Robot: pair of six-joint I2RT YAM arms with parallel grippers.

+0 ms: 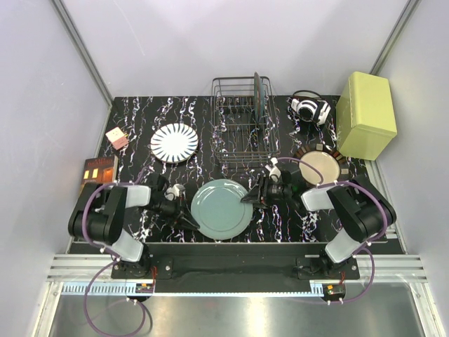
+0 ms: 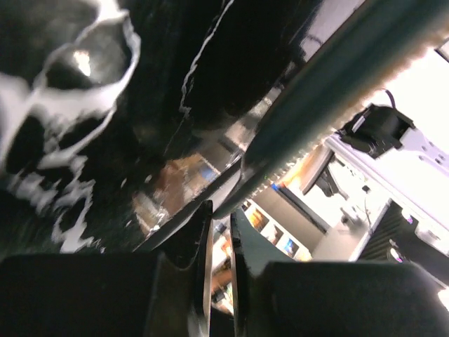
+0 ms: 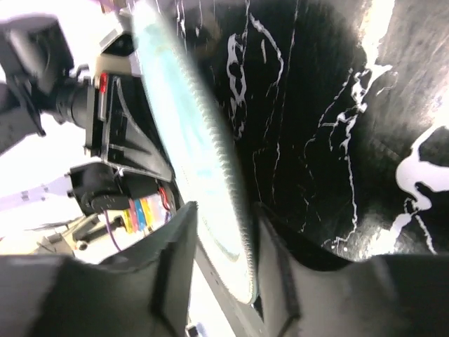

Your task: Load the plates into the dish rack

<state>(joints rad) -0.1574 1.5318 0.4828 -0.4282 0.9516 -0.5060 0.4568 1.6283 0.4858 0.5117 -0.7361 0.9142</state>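
Note:
A plain teal plate (image 1: 221,208) lies at the table's front middle, between my two grippers. My left gripper (image 1: 188,217) is shut, with its tips against the plate's left rim (image 2: 337,77). No part of the plate is between the left gripper's (image 2: 220,208) fingers. My right gripper (image 1: 247,198) straddles the right rim, shut on the plate (image 3: 189,126), with one finger on each face (image 3: 224,207). The dish rack (image 1: 235,140) stands at the back middle with a second teal plate (image 1: 257,98) upright in it. The striped white plate (image 1: 174,142) and the cream plate (image 1: 321,167) lie flat on the table.
A yellow-green box (image 1: 366,114) stands at the back right, with black-and-white headphones (image 1: 311,109) beside it. A small pink box (image 1: 117,138) and a dark box with orange panels (image 1: 98,168) sit at the left edge. Walls close in the table on three sides.

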